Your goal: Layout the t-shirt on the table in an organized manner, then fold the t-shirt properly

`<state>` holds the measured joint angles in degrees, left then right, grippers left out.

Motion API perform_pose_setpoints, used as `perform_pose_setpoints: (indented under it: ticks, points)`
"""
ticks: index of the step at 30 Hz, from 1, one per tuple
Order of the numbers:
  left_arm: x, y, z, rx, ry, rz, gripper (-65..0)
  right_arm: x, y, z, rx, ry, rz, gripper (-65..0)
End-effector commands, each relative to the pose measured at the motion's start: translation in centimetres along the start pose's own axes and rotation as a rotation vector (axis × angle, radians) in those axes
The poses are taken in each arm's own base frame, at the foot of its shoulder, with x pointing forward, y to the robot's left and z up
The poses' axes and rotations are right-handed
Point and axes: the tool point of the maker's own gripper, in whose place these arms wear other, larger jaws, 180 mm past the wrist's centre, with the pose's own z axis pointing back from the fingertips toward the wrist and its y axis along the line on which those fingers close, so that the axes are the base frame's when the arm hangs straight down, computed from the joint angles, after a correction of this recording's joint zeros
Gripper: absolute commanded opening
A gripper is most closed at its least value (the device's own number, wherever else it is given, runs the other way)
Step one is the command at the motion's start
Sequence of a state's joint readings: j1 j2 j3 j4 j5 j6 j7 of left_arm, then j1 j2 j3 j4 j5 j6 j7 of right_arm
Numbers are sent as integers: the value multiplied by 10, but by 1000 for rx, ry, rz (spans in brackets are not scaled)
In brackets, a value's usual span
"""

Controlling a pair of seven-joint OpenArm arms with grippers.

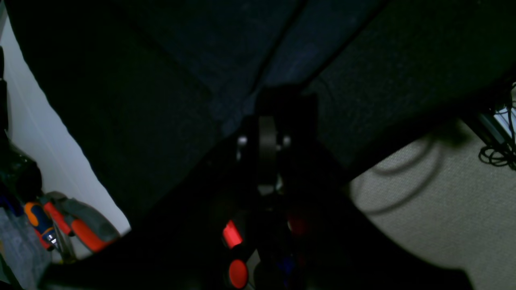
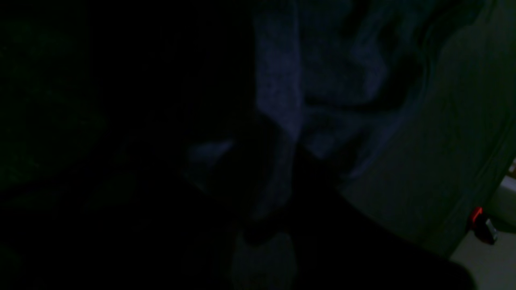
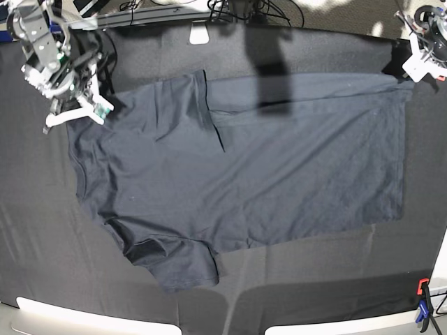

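Observation:
The dark navy t-shirt [image 3: 237, 181] lies spread wide on the black table [image 3: 42, 265], collar end to the left and hem to the right. One sleeve is folded over near the top middle, and the other is bunched at the bottom left. At the far right corner my left gripper [image 3: 413, 73] is shut on the hem corner. In the left wrist view the shirt fabric [image 1: 290, 52] runs taut away from that gripper [image 1: 282, 102]. My right gripper [image 3: 75, 115] sits at the shirt's upper left shoulder. In the dim right wrist view it [image 2: 278, 177] is closed with bluish fabric [image 2: 342, 80] bunched at its fingers.
A red and blue clamp [image 3: 422, 300] grips the table's near right corner. A white object [image 3: 200, 33] and cables [image 3: 244, 8] lie along the far edge. Past the table edge, the left wrist view shows orange-handled tools [image 1: 72, 229] and grey carpet [image 1: 443, 201].

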<state>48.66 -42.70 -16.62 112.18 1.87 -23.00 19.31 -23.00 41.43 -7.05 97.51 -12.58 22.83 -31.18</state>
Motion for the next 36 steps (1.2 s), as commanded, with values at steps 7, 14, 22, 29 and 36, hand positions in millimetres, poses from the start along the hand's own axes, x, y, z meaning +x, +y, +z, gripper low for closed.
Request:
perform_pose_setpoints:
  ticks: [7,14,22,29,36]
  points:
    - [-8,6,4,14,50,-18,-650,-35,-2,25,-3,79,5,-650]
    - [-13,-1,6,-3,66,-18,-650,-58,3,56,35,88,-118,-650]
    - [-14,0,6,-3,73,-17,-650,-73,23,63,160,160,-84,-650]
    - [-27,0,7,-3,143,-15,-383,-70,50,70,318,159,-143,-462]
    - [-54,1,13,-1,298,-21,-383,-64,34,77,301,138,-152,-462]
